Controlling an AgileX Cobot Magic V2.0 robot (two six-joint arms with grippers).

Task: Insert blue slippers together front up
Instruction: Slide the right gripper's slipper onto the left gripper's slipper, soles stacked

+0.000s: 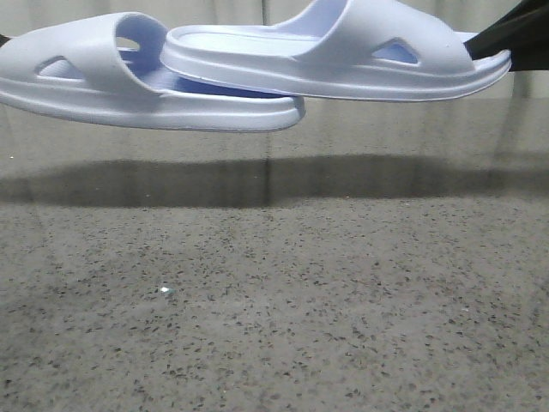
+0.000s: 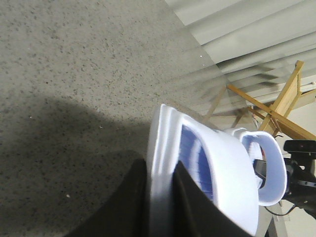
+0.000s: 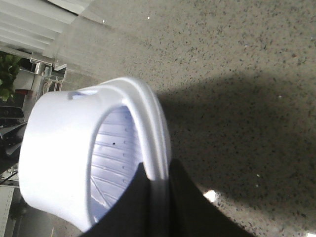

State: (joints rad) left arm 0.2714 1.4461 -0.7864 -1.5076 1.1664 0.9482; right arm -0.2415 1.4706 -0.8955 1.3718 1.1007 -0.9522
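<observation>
Both blue slippers are held in the air above the table. The left slipper (image 1: 86, 86) lies level, sole down. The right slipper (image 1: 343, 51) is a little higher, and its end overlaps the left one's footbed at the strap opening. My left gripper (image 2: 160, 165) is shut on the sole edge of the left slipper (image 2: 229, 163); in the front view it is almost out of frame. My right gripper (image 3: 157, 165) is shut on the sole edge of the right slipper (image 3: 59, 148), and its dark arm (image 1: 515, 34) shows at the top right.
The grey speckled table (image 1: 274, 326) lies under the slippers, with their shadow across it. A small white speck (image 1: 165, 292) lies on the table. A pleated curtain (image 1: 223, 10) hangs behind. A wooden rack (image 2: 286, 98) stands beyond the table's right end.
</observation>
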